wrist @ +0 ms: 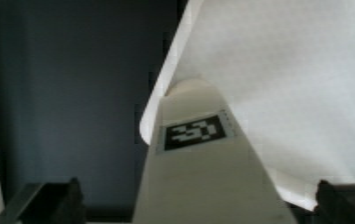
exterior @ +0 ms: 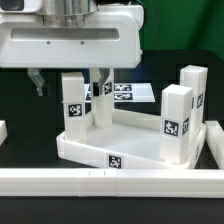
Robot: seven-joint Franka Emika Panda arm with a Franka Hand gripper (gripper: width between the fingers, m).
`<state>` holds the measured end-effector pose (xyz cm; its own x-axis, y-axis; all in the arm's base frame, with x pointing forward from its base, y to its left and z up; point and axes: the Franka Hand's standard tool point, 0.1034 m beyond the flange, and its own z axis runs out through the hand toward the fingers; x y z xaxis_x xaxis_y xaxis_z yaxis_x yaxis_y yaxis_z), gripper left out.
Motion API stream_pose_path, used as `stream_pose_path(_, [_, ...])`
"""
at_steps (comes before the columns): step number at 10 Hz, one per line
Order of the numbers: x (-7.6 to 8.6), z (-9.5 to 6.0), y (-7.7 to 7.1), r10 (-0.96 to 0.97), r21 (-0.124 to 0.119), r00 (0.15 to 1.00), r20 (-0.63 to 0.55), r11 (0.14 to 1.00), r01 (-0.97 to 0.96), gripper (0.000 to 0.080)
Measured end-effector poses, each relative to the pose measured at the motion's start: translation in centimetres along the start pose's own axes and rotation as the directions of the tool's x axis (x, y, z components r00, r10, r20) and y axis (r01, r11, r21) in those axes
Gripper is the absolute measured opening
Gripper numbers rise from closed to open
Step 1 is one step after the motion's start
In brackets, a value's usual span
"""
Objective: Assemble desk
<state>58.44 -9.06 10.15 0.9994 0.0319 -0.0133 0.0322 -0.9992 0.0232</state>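
Observation:
The white desk tabletop (exterior: 92, 150) lies on the black table with several white tagged legs standing up from its corners. My gripper (exterior: 69, 82) hangs over the leg on the exterior view's left (exterior: 75, 108), one dark finger on each side of its top. In the wrist view that leg (wrist: 200, 165), with its tag, runs between my fingertips (wrist: 49, 203), and a dark gap shows on its left side. The gripper (wrist: 195, 205) is open and holds nothing. A further leg (exterior: 101, 110) stands just behind, under the other finger. Two legs (exterior: 176, 125) stand at the exterior view's right.
The marker board (exterior: 133, 94) lies flat behind the tabletop. A long white rail (exterior: 100, 181) runs along the front, another rail (exterior: 213, 140) stands at the exterior view's right, and a white piece (exterior: 3, 131) sits at the left edge.

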Motion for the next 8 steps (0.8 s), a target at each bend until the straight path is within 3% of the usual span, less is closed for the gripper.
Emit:
stream_pose_path(3, [-0.01,0.05,-0.01,-0.030,0.000,1.000,0.000,1.000,0.030,0.0622])
stream_pose_path(5, [-0.02,0.07,0.00,-0.028,0.000,1.000,0.001,1.000,0.028,0.0288])
stream_pose_path(8, [-0.03,0.09,-0.01,0.114,0.001,0.993,0.001,0.993,-0.114,0.0289])
